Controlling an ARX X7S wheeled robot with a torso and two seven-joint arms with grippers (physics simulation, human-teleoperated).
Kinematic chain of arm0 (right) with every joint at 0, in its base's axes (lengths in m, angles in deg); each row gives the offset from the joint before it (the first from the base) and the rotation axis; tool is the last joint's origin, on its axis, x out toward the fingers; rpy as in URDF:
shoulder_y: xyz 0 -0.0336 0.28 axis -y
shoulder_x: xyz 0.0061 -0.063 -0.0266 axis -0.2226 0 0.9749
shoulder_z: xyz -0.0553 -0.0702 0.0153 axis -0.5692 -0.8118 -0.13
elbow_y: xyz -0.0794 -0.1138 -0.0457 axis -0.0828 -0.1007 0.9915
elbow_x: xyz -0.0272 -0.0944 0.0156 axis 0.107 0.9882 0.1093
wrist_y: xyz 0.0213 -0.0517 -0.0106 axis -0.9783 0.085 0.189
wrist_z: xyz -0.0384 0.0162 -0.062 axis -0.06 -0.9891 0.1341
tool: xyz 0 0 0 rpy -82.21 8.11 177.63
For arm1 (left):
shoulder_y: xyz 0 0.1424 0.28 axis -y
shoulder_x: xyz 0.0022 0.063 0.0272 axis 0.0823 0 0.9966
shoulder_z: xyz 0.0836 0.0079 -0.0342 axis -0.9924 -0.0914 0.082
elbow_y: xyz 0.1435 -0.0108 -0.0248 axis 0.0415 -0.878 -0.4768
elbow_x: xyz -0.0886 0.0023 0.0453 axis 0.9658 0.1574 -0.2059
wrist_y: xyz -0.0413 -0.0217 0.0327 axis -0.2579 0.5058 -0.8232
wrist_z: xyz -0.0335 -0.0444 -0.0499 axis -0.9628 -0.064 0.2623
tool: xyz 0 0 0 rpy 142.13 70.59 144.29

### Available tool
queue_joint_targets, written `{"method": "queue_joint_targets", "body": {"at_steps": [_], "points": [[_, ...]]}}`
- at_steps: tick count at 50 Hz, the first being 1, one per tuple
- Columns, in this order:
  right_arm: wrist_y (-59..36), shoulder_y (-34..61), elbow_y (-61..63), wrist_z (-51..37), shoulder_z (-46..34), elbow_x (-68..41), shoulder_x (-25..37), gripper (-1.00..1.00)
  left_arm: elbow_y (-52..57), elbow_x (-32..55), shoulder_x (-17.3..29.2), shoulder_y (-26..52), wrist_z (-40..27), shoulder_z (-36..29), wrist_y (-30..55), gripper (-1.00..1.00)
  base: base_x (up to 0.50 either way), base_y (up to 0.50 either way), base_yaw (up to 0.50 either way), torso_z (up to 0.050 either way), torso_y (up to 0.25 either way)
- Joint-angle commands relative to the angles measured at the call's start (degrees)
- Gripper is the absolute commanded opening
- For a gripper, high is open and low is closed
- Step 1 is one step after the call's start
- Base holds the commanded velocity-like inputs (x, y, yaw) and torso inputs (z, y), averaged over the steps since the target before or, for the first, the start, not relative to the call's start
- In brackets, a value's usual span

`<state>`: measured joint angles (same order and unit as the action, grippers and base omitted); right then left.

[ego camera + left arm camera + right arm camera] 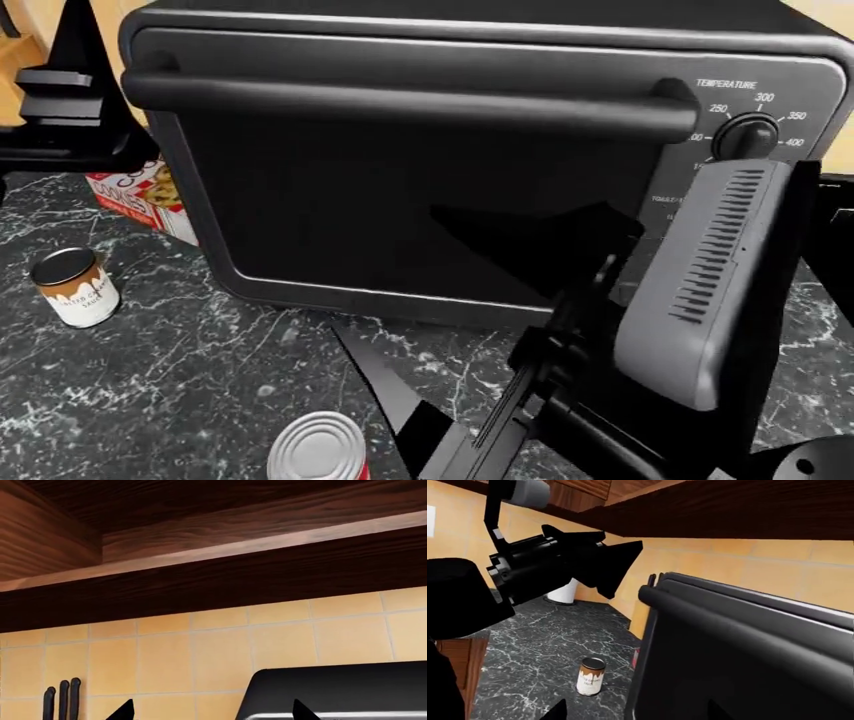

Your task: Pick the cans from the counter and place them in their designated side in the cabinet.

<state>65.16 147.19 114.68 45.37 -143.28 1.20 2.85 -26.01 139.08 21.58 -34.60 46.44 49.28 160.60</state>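
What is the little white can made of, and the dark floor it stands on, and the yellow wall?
The little white can looks like metal under a paper label: its rim is shiny and the side has a printed brown drip band. The counter looks like polished marble, black-grey with white veins. The wall looks like glazed ceramic tile, yellow squares with pale grout lines. These are simulator renders, so that is only how they look.

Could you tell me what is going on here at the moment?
A two-armed robot faces a black toaster oven on the marble counter. Both cans stand on the counter, ungrasped: the short white can left of the oven near a cookies box, the red can nearer the robot. The left gripper is raised toward the wooden cabinet, open and empty.
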Motion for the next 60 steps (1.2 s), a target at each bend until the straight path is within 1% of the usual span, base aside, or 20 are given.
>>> {"method": "queue_joint_targets", "body": {"at_steps": [1,13,23,38,60], "points": [[-1.23,-0.04,-2.36,3.45,-2.11,0.65,-4.24,1.00,-0.48,-0.08,0.85,-1.31,-0.29,-0.45,-1.89,1.00,0.00,0.00,0.00,0.000,0.000],[-1.60,-0.58,-3.41,5.25,-3.12,1.24,-6.48,1.00,-0.68,0.10,1.42,-2.30,-0.72,-0.79,-3.17,1.00,0.00,0.00,0.00,0.000,0.000],[-0.23,-2.10,-2.22,7.94,-3.47,1.55,-5.83,1.00,-0.81,0.66,1.83,-2.63,-1.30,-0.91,-3.75,1.00,0.00,0.00,0.00,0.000,0.000],[-1.11,-4.53,-1.95,11.26,-6.21,3.16,-7.80,1.00,-1.18,1.46,2.49,-2.74,-2.13,-1.37,-4.60,1.00,0.00,0.00,0.00,0.000,0.000],[-1.86,-7.25,-4.70,12.62,-8.60,5.46,-10.09,1.00,-1.49,2.72,3.64,-3.30,-3.18,-1.35,-5.68,1.00,0.00,0.00,0.00,0.000,0.000]]}}
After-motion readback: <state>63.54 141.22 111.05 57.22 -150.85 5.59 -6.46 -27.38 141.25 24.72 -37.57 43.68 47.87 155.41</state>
